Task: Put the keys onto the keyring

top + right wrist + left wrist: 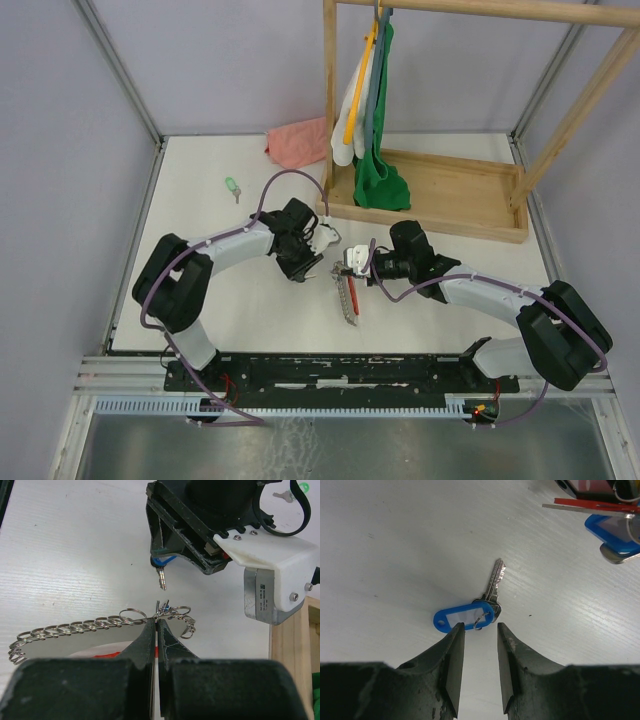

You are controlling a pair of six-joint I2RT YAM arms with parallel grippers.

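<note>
- Well out beyond the left jaws' outer side, the green key [232, 186] lies alone on the table [260, 320], far from both grippers and untouched.
- The left gripper [480, 628] hovers low with its jaws parted narrowly. The blue key [469, 616] lies flat just ahead of the fingertips, with its small wire loop in the gap between them and its blade pointing away.
- A clean pick likely means closing on the plastic head rather than the loop, so the loop stays free for threading.
- The right gripper [157, 622] has its jaws pressed together on one ring of the keyring [85, 626], and the chain trails off to one side. It should hold steady and present that ring toward the key.
</note>
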